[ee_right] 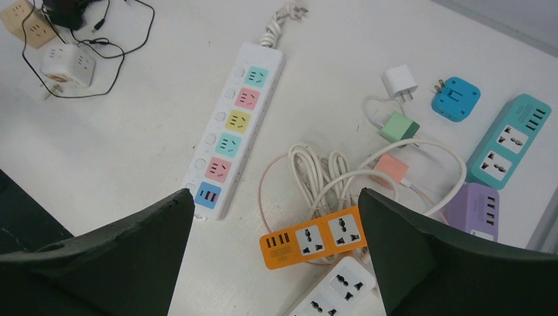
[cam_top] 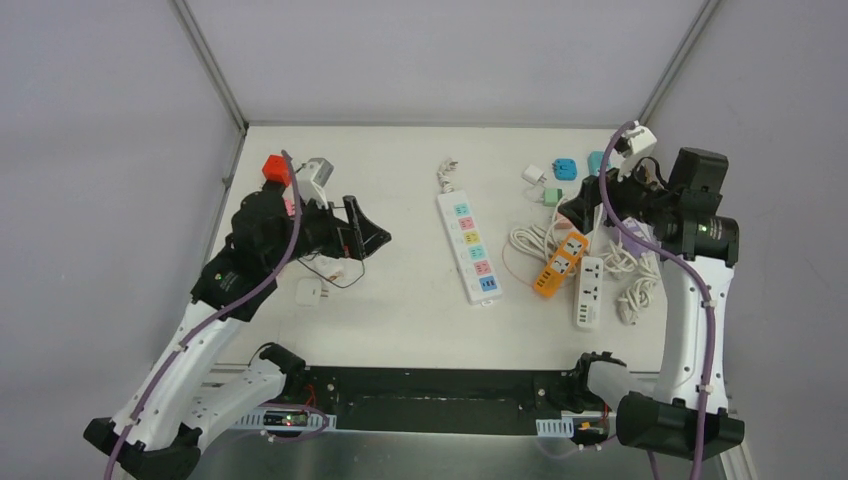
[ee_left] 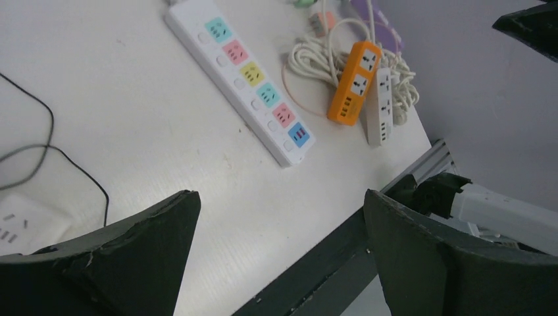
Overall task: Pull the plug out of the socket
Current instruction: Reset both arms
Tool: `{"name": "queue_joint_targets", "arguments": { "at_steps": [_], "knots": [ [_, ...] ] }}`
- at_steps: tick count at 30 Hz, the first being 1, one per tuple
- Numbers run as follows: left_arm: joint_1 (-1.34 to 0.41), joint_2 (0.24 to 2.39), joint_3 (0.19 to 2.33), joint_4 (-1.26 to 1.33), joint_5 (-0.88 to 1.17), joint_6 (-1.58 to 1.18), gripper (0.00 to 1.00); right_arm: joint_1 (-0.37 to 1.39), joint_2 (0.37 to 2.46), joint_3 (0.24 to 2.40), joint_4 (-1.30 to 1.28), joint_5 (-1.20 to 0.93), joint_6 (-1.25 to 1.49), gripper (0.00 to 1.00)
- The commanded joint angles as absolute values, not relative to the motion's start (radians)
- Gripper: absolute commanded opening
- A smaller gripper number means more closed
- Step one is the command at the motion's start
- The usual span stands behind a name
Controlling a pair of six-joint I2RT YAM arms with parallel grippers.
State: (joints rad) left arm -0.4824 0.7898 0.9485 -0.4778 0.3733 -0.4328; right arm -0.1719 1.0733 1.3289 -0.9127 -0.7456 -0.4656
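A long white power strip with coloured sockets lies mid-table; it also shows in the left wrist view and the right wrist view. I see no plug in it. My left gripper is open and empty, held above a thin black cable and a white cube socket. My right gripper is open and empty above an orange strip and a white strip. I cannot tell which socket holds a plug.
Loose adapters lie at the back right: a white charger, a blue one, a green one, and a teal strip. White cords are coiled there. A red cube sits at the back left.
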Motion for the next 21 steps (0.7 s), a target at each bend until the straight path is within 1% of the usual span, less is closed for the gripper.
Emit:
{"name": "queue_joint_targets", "arguments": {
  "at_steps": [1,6,10,14,21],
  "knots": [
    [-0.473,0.782,1.104,-0.688,0.321,-0.211,0.99,-0.178,1.019,1.413,-0.954,-0.743,-0.351,1.0],
    [-0.472,0.807,1.183,-0.764,0.278,-0.113,0.99,-0.232,1.006,1.464,-0.991,-0.808,-0.362,1.0],
    [-0.472,0.823,1.206,-0.765,0.293,-0.103,0.99,-0.303,1.024,1.51,-0.992,-0.896,-0.339,1.0],
    [-0.473,0.809,1.183,-0.734,0.3,-0.119,0.99,-0.383,1.017,1.48,-0.904,-1.032,-0.209,1.0],
    [-0.472,0.713,1.115,-0.625,0.296,-0.174,0.99,-0.447,0.995,1.427,-0.757,-1.05,0.035,1.0]
  ]
}}
